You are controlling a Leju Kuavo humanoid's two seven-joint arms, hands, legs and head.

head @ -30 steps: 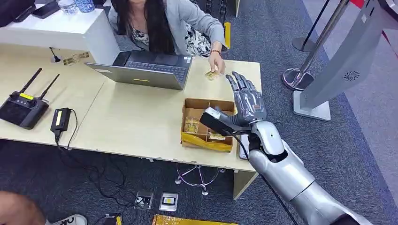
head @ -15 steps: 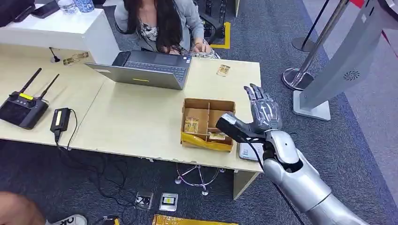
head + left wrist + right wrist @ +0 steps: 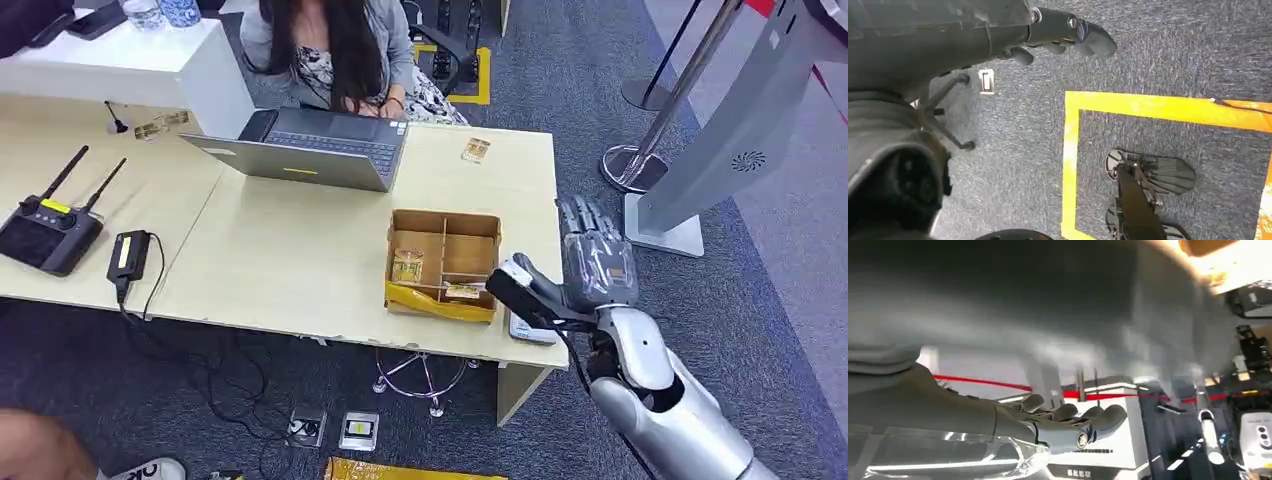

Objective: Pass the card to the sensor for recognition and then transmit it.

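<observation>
We saw the right hand (image 3: 592, 262) raised just off the right edge of the tabletop (image 3: 300, 260), its fingers spread and straight and holding nothing; its back faced the head camera, with the silver forearm running down toward the lower right; in the right wrist view the same hand (image 3: 1058, 427) showed its fingers apart with nothing between them. The left hand (image 3: 1058, 35) hung above the grey carpet (image 3: 1158, 55), fingers nearly straight with nothing in them; beneath it ran a yellow tape line (image 3: 1148, 107).

Just beside the right hand, on the tabletop, stood an open brown cardboard box (image 3: 443, 262) with dividers; small yellowish cards lay in its compartments. A flat white device (image 3: 528, 328) lay at the tabletop's right corner, partly hidden by the hand's dark thumb. The card (image 3: 475, 150) lay flat near the far right edge of the tabletop, well apart from the hand; it looked small, rectangular and yellowish with a pale patch, too small for us to read any print on it.

Farther out sat an open grey laptop (image 3: 305, 150), with a person (image 3: 330, 50) seated behind it; at the left lay a black controller (image 3: 45, 228) with two antennas and a small yellow label; beside it a black power brick (image 3: 128, 256) bore a yellow label we could not read.
</observation>
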